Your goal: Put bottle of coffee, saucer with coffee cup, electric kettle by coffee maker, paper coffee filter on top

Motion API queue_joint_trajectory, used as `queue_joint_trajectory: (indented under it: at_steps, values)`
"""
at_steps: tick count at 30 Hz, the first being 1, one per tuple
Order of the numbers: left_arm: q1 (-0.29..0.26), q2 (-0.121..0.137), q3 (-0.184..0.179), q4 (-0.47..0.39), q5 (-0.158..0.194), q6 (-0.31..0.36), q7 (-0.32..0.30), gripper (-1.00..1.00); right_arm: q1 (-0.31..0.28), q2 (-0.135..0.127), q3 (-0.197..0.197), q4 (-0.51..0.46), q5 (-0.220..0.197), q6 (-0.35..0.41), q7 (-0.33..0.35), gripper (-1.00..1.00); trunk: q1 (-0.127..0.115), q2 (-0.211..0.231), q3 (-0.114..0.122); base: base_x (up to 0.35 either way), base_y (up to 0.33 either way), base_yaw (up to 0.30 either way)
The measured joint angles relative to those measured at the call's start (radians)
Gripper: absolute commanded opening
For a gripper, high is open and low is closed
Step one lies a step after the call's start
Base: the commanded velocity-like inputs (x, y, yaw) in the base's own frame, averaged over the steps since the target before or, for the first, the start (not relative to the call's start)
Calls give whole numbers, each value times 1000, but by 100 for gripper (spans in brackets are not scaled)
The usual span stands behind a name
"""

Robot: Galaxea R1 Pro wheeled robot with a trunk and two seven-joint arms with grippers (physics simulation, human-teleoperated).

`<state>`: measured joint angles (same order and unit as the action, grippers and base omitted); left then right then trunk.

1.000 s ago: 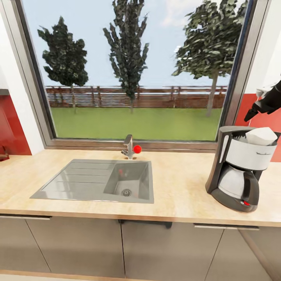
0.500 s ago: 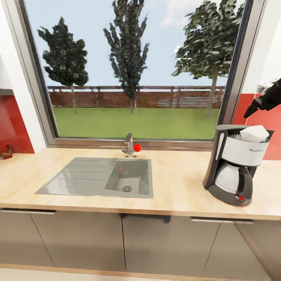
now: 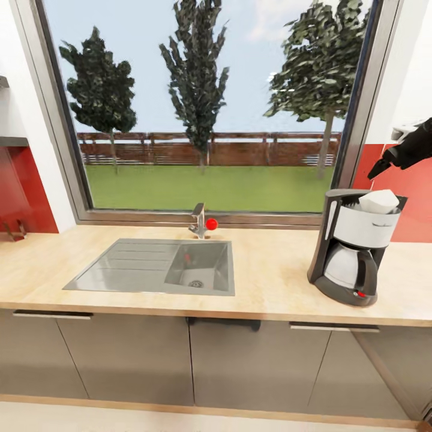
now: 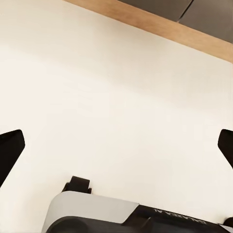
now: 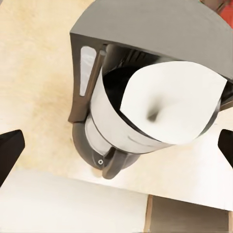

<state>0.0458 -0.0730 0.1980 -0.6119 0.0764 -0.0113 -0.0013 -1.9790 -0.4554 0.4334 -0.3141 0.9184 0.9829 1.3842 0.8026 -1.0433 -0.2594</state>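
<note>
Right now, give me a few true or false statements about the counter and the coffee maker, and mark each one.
1. The paper coffee filter sits on top of the coffee maker. True.
2. The coffee maker stands inside the sink. False: it stands on the countertop, off to the sink's right.
3. The right gripper is shut on the filter. False: its fingers are spread wide above the machine, holding nothing.
4. The tap behind the sink has a red knob. True.
5. The left gripper carries a cup. False: it is open and holds nothing.
</note>
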Motion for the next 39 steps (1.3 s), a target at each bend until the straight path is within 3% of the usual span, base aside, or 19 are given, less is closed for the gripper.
queue_joint_trajectory:
  at_steps: [2, 3, 4, 11, 12, 14, 15, 16, 17, 26, 27, 31, 34, 35, 36, 39]
  values:
    - [0, 0, 0, 0, 0, 0, 0, 100, 0, 0, -25, 0, -48, 0, 0, 100, 0, 0, 0, -17, 0, 0]
    - [0, 0, 0, 0, 0, 0, 0, 100, 0, 0, -46, 1, -102, 0, -1, 100, 0, 0, 0, -11, 0, 0]
    - [0, 0, 0, 0, 0, 0, 0, 100, 0, 0, -53, 1, -131, 0, -1, 100, 0, 0, 0, -9, 0, 0]
    - [0, 0, 0, 0, 0, 0, 0, 100, 1, 5, -77, 7, -330, 0, -1, 100, 0, 0, 0, -4, 0, 0]
    - [0, 0, 0, 0, 0, 0, 0, 100, 23, 15, -80, 13, -440, -1, -2, 100, 0, 0, 0, 0, 0, 0]
    - [0, 0, 0, 0, 0, 0, 0, 100, 43, 29, -81, 13, -498, -1, -3, 100, 0, 0, 0, 0, 0, 0]
    - [0, 0, 0, -1, 0, 0, 0, 100, 87, 84, -81, 10, -602, -2, -21, 100, 0, 0, 0, 0, 0, 0]
    - [0, 0, 0, -1, 0, 0, 0, 100, 108, 146, -84, 3, -637, -1, -44, 100, 0, 0, 0, 0, 0, 0]
    - [0, 0, 0, -1, 0, 0, 0, 100, 116, 153, -84, -3, -647, -2, -57, 100, 0, 0, 0, 0, 0, 0]
    - [0, 0, 0, -3, 1, 0, 0, 100, 203, 303, -89, -120, -745, 3, -195, 100, 0, 0, 0, 0, 0, 0]
    - [0, 0, 0, -3, 1, 0, 0, 100, 232, 331, -90, -168, -766, 5, -233, 100, 0, 0, 0, 0, 0, 0]
    - [0, 0, 0, -4, 2, 0, 0, 100, 313, 384, -91, -304, -800, 7, -317, 100, 0, 0, 0, 0, 0, 0]
    - [0, 0, 0, -4, 3, 0, 0, 100, 385, 414, -94, -414, -821, 8, -382, 100, 0, 0, 0, 0, 0, 0]
    - [0, 0, 0, -4, 4, 0, 0, 100, 435, 430, -98, -478, -837, 9, -421, 100, 0, 0, 0, 0, 0, 0]
    - [0, 0, 0, -4, 4, 0, 0, 100, 437, 431, -99, -480, -836, 7, -422, 100, 0, 0, 0, 0, 0, 0]
    - [0, 0, -1, -5, 4, 0, 0, 100, 542, 453, -129, -593, -868, 6, -487, 100, 0, 0, 0, 0, 0, 0]
